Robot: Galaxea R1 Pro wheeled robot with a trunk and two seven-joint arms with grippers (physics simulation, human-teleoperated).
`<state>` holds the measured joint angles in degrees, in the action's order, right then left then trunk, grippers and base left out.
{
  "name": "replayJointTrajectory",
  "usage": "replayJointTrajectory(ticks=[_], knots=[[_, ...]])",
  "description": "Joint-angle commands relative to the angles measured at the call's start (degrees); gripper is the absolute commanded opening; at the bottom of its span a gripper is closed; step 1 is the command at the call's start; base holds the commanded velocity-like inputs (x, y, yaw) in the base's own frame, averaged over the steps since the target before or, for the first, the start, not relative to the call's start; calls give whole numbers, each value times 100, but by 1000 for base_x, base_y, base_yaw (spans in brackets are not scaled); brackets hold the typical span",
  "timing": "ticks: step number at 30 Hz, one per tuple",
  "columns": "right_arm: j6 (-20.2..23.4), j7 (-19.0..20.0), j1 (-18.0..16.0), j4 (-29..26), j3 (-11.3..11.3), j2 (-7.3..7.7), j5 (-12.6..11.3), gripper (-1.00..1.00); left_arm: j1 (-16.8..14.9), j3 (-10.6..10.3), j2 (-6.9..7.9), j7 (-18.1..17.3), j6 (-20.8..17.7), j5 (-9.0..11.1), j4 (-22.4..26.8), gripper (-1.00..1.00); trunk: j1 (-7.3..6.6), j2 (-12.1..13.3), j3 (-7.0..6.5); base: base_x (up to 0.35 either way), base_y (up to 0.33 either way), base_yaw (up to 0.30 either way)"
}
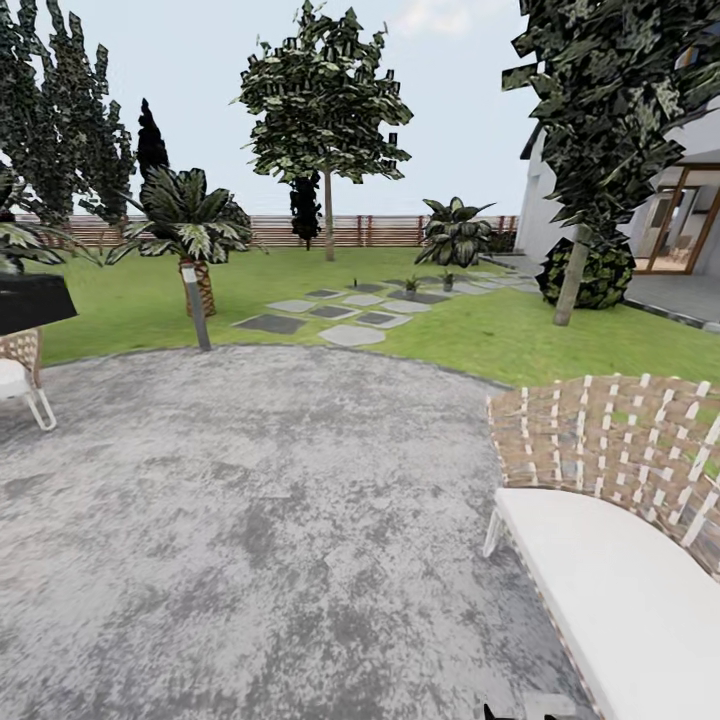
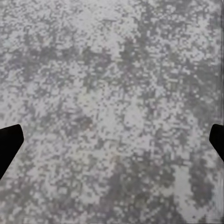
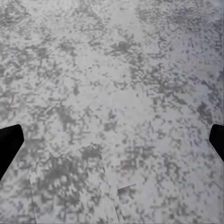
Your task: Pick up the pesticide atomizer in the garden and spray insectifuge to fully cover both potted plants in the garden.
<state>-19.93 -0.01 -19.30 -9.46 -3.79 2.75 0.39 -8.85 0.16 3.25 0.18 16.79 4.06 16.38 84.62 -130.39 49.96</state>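
Robot's on a mottled grey patio (image 1: 250, 520), woven chair (image 1: 620, 500) near right. Far off across the lawn (image 1: 480, 330), by the stepping stones (image 1: 345, 315), two small potted plants (image 1: 411, 285) sit w/ a tiny dark upright thing (image 1: 356, 282) just left of them, maybe the atomizer, too small to tell. Left fingers (image 2: 9, 142) spread wide, empty; right fingers (image 3: 9, 142) spread wide too, both over bare paving.

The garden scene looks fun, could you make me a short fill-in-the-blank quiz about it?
1. The stepping stones lie on the green ____.
2. The grey post stands in front of a small ____ tree.
3. Both potted plants sit among the stepping ____.
4. The chair has a ____ cushion.

Missing words: lawn; palm; stones; white
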Motion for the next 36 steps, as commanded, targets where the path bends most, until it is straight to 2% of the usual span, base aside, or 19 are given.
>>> replayJointTrajectory(ticks=[1, 36], knots=[[-20, 10, -3, 5, -34, -2, 5, 100, -3, -7, 1, 0, 17, 42, -3, 100, 2, -2, 6, 331, -135, 3], [-20, 10, -3, 5, -31, -2, 5, 100, -3, -7, 18, 0, 17, 42, -3, 100, 2, -2, 6, 339, -9, 0]])
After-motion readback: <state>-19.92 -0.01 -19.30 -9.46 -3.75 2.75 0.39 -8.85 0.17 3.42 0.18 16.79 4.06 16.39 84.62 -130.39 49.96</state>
